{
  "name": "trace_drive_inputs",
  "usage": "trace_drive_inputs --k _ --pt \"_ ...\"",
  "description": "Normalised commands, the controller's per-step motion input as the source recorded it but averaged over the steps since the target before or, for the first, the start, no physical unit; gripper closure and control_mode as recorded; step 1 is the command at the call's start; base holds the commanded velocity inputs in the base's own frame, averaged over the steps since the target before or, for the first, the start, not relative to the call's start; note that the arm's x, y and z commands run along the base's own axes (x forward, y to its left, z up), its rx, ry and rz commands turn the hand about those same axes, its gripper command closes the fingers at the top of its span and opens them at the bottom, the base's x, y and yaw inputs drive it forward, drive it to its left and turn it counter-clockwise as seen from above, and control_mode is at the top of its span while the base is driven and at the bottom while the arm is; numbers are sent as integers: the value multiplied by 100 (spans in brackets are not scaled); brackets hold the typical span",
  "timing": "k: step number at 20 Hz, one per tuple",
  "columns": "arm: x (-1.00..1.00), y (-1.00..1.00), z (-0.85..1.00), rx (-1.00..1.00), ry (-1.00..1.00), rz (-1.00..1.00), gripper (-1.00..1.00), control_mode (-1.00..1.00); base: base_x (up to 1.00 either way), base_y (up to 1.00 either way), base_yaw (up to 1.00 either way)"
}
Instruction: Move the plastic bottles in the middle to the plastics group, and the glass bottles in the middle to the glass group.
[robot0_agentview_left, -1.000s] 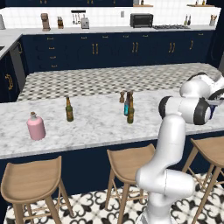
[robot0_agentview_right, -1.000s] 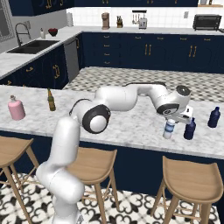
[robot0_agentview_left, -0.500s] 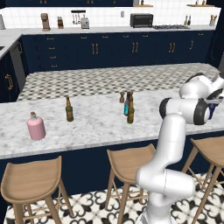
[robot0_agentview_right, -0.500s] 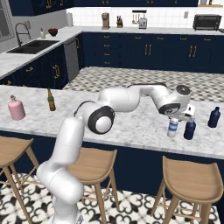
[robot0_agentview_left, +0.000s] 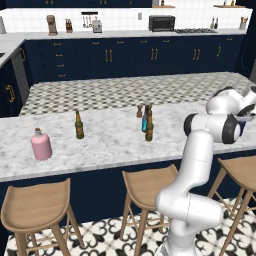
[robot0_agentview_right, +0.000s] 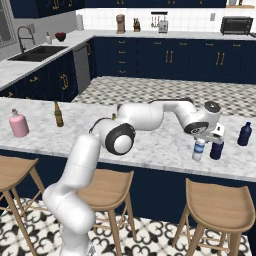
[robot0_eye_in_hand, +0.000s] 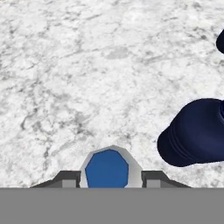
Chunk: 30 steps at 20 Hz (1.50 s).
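You see the small water bottle (robot0_agentview_right: 199, 150) standing on the marble counter (robot0_agentview_right: 150, 145), just beside a navy-blue bottle (robot0_agentview_right: 217, 149); a second navy bottle (robot0_agentview_right: 244, 134) stands further right. The gripper (robot0_agentview_right: 206, 138) sits over the water bottle, its blue cap (robot0_eye_in_hand: 107, 169) between the two fingertips (robot0_eye_in_hand: 63, 179); you cannot tell if they clamp it. In the middle stand a brown beer bottle (robot0_agentview_left: 149, 126) and a teal bottle (robot0_agentview_left: 144, 121) close together. Another beer bottle (robot0_agentview_left: 79, 125) and a pink bottle (robot0_agentview_left: 41, 145) stand left.
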Motion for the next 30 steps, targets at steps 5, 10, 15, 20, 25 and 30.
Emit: trace_drive_inputs --k 5,10,15,20,25,30 --pt "2 0 -36 0 0 0 100 -100 0 0 0" --pt "7 0 -8 0 3 0 100 -100 0 0 0" --pt "0 0 0 -1 0 0 100 -100 0 0 0" --pt "0 0 0 0 -16 0 100 -100 0 0 0" --pt "0 0 0 0 -8 0 100 -100 0 0 0" --pt "0 0 4 -1 4 0 -100 -100 0 0 0"
